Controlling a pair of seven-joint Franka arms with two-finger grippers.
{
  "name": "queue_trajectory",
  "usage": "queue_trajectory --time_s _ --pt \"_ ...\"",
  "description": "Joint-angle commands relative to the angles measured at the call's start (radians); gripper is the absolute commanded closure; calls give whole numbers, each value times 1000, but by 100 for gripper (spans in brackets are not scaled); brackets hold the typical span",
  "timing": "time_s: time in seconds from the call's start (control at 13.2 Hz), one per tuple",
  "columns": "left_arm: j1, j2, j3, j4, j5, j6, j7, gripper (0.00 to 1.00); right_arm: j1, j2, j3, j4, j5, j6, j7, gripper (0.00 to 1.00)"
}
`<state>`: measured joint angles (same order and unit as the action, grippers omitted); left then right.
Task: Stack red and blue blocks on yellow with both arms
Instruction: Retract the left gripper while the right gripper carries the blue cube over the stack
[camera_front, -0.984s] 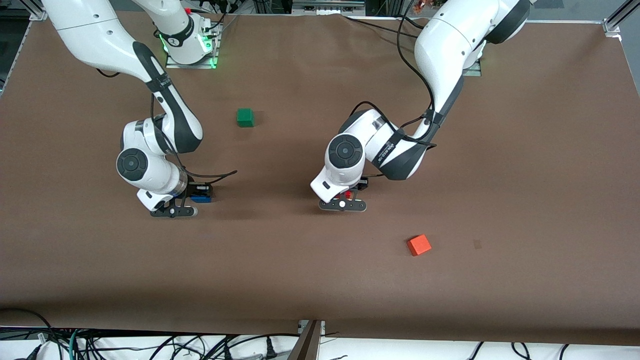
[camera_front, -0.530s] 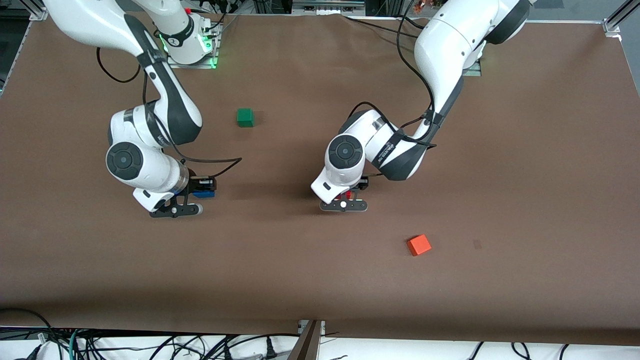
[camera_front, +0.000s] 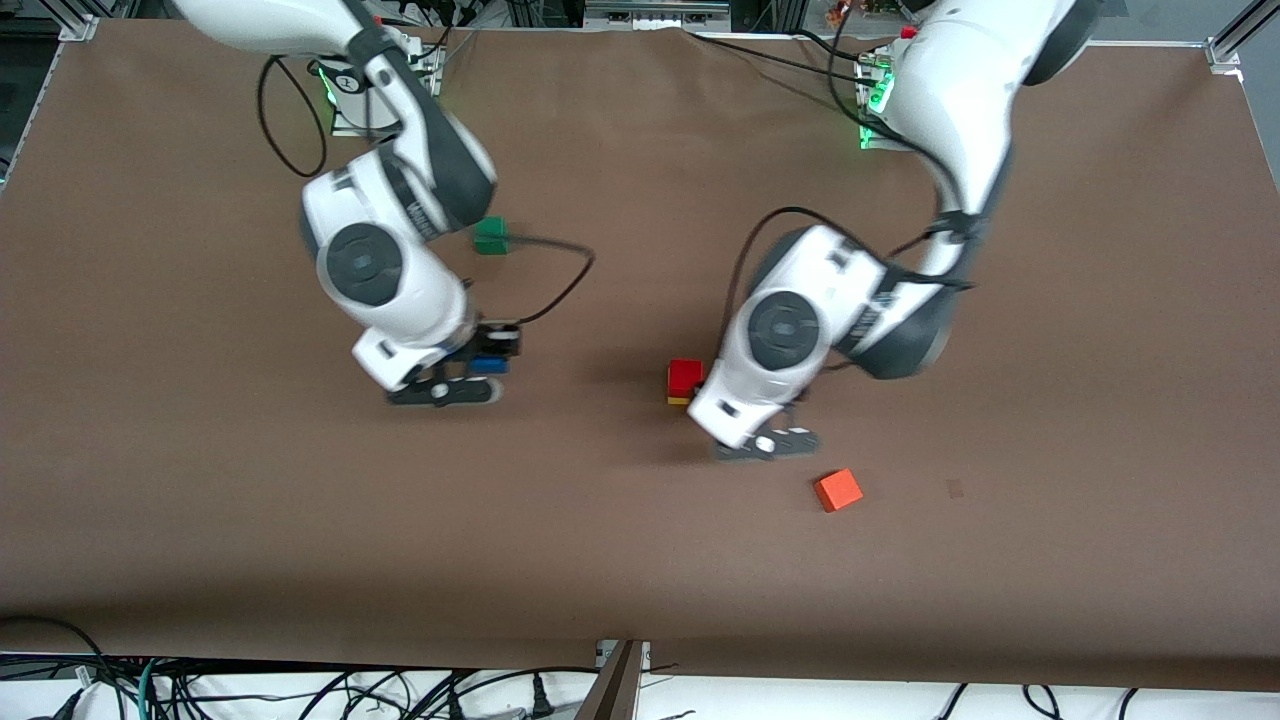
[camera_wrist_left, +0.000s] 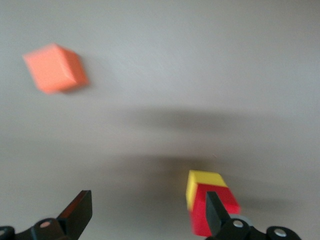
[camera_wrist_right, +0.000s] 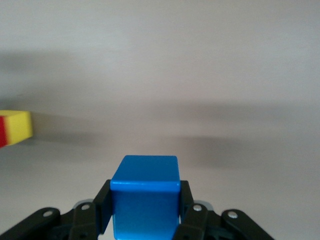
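The deep red block (camera_front: 685, 377) sits on the yellow cube (camera_front: 678, 400) mid-table. My left gripper (camera_front: 765, 440) is open and empty, over the table just beside this stack. In the left wrist view the gripper (camera_wrist_left: 147, 215) is apart from the red block (camera_wrist_left: 222, 207) and the yellow cube (camera_wrist_left: 204, 180), with one finger (camera_wrist_left: 216, 214) in front of the red block. My right gripper (camera_front: 482, 366) is shut on the blue block (camera_front: 489, 365), held above the table toward the right arm's end. The right wrist view shows the blue block (camera_wrist_right: 145, 195) between the fingers, and the yellow cube (camera_wrist_right: 19, 127).
A lighter orange-red cube (camera_front: 838, 490) lies nearer to the front camera than the stack, and also shows in the left wrist view (camera_wrist_left: 55, 67). A green cube (camera_front: 490, 236) lies near the right arm's elbow. The brown table (camera_front: 1050, 350) is bare toward the left arm's end.
My left gripper has let go of the red block on the yellow cube and moved off it. My right gripper has lifted the blue block and carried it toward the stack.
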<state>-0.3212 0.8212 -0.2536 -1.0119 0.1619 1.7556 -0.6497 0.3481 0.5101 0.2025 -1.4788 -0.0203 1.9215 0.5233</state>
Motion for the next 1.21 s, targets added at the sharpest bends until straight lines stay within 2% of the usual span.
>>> queue_trajectory --time_s 0.0,0.38,0.53,0.68,0.76,0.98,1.06,1.14 --pt "124 -104 -13 10 16 -41 145 0 86 62 -5 104 34 -9 122 55" --pt "327 -197 -13 6 15 -74 304 0 244 237 -9 369 30 57 302 55" --pt "401 -239 -19 6 -11 -91 378 0 285 286 -12 413 25 97 342 55" --pt "465 -301 -15 1 -42 -172 471 0 319 320 -23 416 22 157 346 55" --pt "482 -350 -9 -26 -42 -191 514 0 328 326 -35 416 23 181 348 55" --pt "511 -509 7 -228 -45 -196 527 0 330 341 -38 417 22 209 345 55" --pt "507 -561 28 -297 -79 -194 524 0 331 350 -38 419 19 215 342 55" --pt "490 -614 80 -365 -140 -196 504 0 331 358 -38 428 4 215 339 55"
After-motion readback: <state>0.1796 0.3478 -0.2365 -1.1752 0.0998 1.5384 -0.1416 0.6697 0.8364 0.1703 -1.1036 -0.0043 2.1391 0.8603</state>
